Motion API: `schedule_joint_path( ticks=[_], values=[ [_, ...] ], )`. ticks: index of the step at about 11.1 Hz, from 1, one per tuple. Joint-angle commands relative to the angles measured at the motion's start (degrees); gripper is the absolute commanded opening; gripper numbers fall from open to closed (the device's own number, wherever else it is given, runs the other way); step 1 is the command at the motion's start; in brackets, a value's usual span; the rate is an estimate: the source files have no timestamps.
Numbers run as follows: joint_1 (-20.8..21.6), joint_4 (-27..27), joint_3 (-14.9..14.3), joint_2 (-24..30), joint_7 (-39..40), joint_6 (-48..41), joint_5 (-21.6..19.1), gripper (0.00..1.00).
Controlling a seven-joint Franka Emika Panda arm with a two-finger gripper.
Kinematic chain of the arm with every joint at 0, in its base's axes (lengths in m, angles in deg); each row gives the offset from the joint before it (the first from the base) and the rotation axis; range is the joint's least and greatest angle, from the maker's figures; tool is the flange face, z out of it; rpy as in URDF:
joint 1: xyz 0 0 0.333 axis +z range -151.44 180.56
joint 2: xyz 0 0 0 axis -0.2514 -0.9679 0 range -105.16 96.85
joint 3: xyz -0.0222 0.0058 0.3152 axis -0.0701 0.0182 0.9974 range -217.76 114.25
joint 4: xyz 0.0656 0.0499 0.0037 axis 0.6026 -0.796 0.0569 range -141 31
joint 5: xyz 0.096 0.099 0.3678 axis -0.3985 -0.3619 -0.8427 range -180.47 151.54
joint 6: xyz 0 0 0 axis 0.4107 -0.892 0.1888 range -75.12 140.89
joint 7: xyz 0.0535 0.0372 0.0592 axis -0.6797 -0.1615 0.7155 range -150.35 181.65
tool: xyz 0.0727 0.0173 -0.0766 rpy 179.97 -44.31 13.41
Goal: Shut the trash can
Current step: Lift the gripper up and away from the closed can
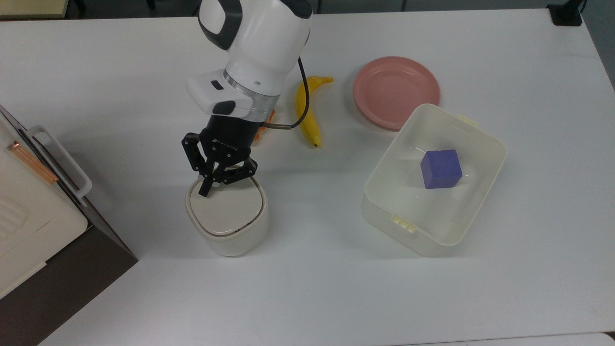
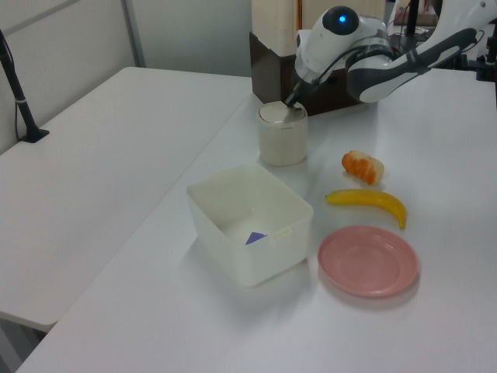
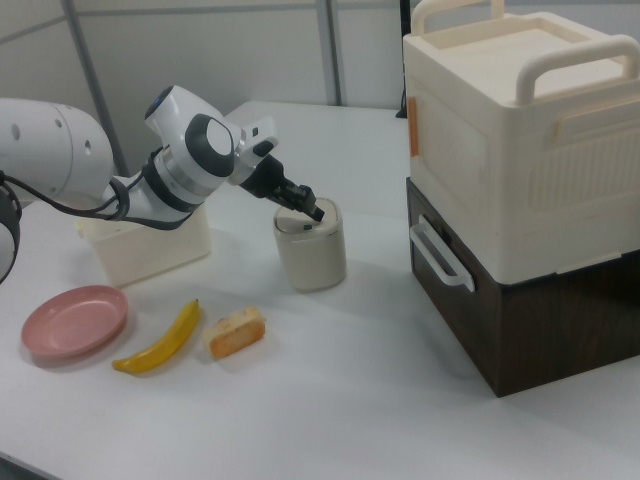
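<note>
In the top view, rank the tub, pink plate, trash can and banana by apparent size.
1. Tub, clearly largest.
2. Pink plate and trash can: similar footprints, too close to rank.
3. Banana, long but thin, smallest in area.

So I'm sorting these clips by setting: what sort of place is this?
Probably a robotics lab or test room, not a home. A white robot arm works on plain white tables pushed together, over staged props: a yellow plastic banana, a pink round plate and a small cream-white trash can.
</note>
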Motion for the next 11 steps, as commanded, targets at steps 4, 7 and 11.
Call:
schedule_joint_path(
  ticks=[4, 7, 11],
  values=[
    [-2.6, -2.0, -0.2, 17.4, 16.6, -13.9, -37.6, 0.00],
    [-4.7, -1.7, -1.1, 25.9, 39.0, -36.7, -49.8, 0.00],
    [-5.1, 0.3, -3.5, 29.6, 50.6, -47.9, -52.7, 0.00]
  ],
)
